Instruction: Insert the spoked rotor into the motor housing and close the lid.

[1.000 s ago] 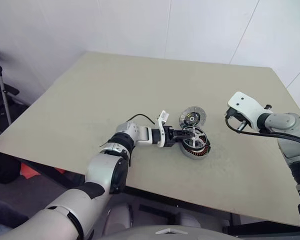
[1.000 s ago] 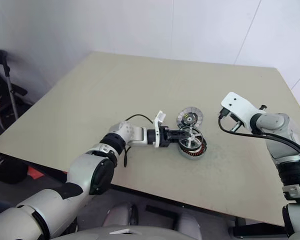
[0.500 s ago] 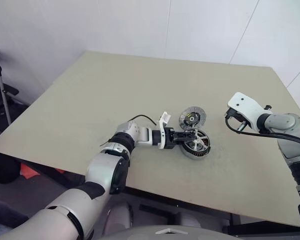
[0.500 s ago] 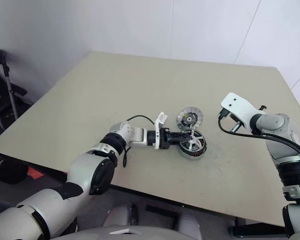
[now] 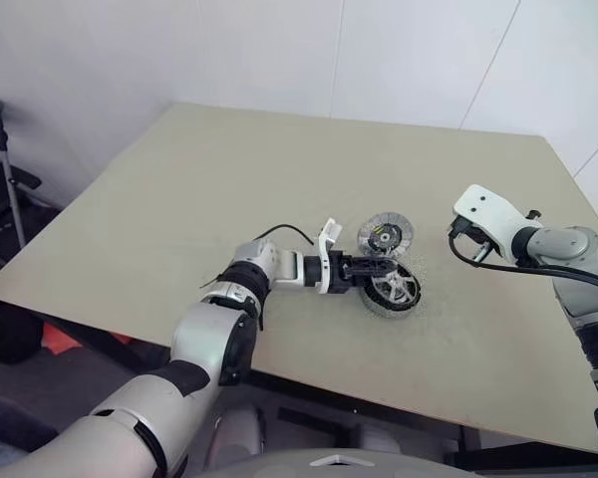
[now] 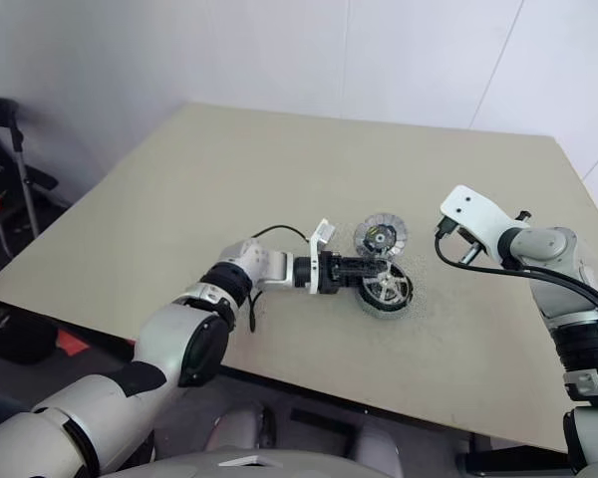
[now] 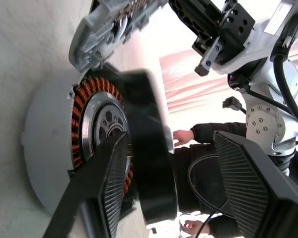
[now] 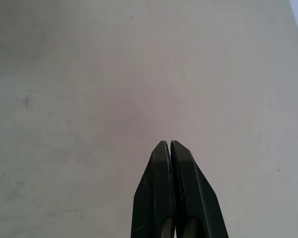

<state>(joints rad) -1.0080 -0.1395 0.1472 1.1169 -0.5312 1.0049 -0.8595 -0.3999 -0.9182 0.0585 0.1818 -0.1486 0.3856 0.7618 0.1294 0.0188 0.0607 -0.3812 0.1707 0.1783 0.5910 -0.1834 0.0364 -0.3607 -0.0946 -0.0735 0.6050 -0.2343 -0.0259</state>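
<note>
The silver spoked rotor (image 5: 395, 288) is tilted over the grey motor housing (image 5: 376, 306) on the table, right of centre. In the left wrist view the rotor's dark rim (image 7: 149, 168) is blurred in front of the housing's copper windings (image 7: 81, 106). My left gripper (image 5: 371, 268) reaches in level from the left, its fingers (image 7: 102, 191) open on either side of the rotor's rim. The ribbed lid (image 5: 385, 234) lies open just behind the housing, dark centre up. My right gripper (image 8: 169, 144) hangs shut and empty above bare table to the right.
The beige table (image 5: 209, 189) stretches wide to the left and back, with white walls behind. A dark stand (image 5: 0, 169) is off the table's left edge. A person's hand (image 7: 181, 135) and dark sleeve show past the housing in the left wrist view.
My left gripper has opened. The rotor, held tilted over the windings before, is still tilted over them. The right arm has not moved.
</note>
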